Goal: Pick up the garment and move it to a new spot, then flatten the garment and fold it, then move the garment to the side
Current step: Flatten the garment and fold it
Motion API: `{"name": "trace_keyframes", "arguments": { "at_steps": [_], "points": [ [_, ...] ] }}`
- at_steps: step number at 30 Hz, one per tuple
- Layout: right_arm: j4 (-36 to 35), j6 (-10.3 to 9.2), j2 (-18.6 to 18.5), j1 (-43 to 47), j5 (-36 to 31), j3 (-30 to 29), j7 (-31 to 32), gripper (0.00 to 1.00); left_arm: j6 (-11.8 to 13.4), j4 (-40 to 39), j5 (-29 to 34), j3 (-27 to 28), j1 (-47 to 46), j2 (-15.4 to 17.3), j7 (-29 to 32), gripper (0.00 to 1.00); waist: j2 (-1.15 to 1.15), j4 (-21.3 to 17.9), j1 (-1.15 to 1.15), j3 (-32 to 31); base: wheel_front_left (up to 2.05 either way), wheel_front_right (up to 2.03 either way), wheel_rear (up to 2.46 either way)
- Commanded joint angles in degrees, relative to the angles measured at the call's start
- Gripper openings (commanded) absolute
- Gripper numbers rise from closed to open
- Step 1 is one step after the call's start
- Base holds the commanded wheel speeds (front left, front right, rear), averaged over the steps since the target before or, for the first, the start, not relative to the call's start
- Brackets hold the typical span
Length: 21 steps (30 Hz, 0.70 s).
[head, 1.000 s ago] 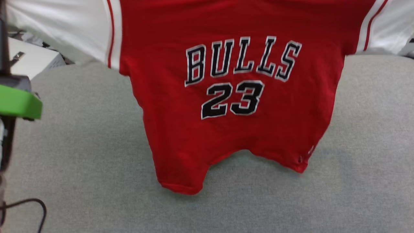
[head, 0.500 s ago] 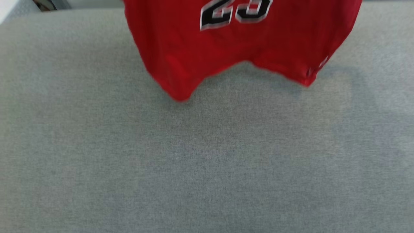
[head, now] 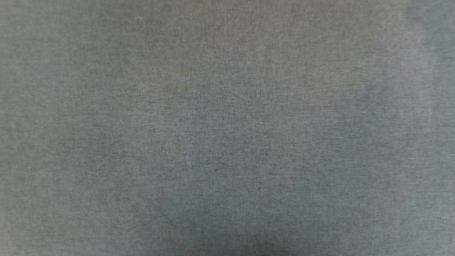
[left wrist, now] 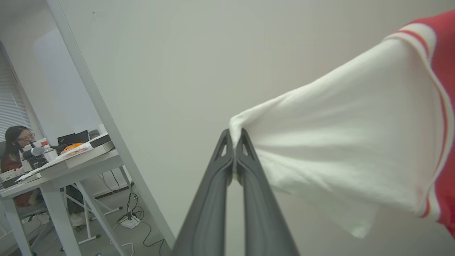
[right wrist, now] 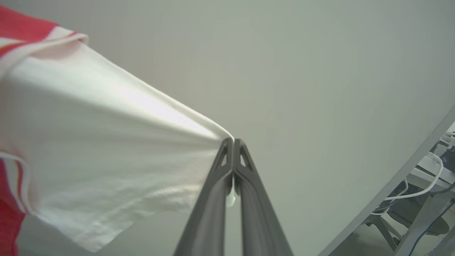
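Garment (left wrist: pixel 341 142) hangs in air btwn both arms, stretched taut. L gripper (left wrist: pixel 234 137) pinched tight on one white sleeve tip; R gripper (right wrist: pixel 233 140) likewise on the other. Step: carry to new spot. Next, prob.: lower onto grey surface (head: pixel 227 128) w/ even tension so it lands flat.

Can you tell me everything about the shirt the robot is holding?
The garment is a soft knit shirt, red in the body, with white short sleeves and red-and-white striped trim where they meet. It is held up, stretched between both arms: the left gripper pinches one sleeve's edge, the right gripper the other.
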Motion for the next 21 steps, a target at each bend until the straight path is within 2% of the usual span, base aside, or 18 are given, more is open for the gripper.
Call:
{"name": "trace_keyframes", "arguments": {
  "at_steps": [1,5,10,15,21],
  "points": [
    [2.11,-0.56,-0.81,-2.3,-1.0,-0.15,-1.12,0.0,0.28,2.22,1.01,0.45,-2.29,0.43,-1.25,0.0,0.63,0.81,-0.02,5.31,0.0,0.0,0.0],
    [6.76,-0.56,0.42,-7.54,-2.51,-0.03,-5.88,0.0,0.18,7.03,1.19,-0.54,-6.46,-1.15,-6.46,0.0,0.63,1.15,-0.02,7.19,0.0,0.0,0.0],
    [12.3,-0.56,3.09,-9.21,-4.35,0.87,-10.59,0.0,0.15,12.44,1.39,-1.8,-6.41,-3.32,-12.36,0.0,0.63,1.72,-0.02,7.98,0.0,0.0,0.0],
    [17.01,-0.56,5.06,-6.86,-4.47,-0.55,-15.08,0.0,0.08,15.95,0.78,-4.06,-1.96,-5.99,-16.38,0.0,0.63,2.71,-0.02,6.85,0.0,0.0,0.0],
    [19.85,-0.56,7.44,0.3,-3.69,0.43,-19.36,0.0,0.02,17.75,-0.24,-6.41,7.48,-7.63,-18.9,0.0,0.63,2.88,-0.02,3.15,0.0,0.0,0.0]
  ]
}}
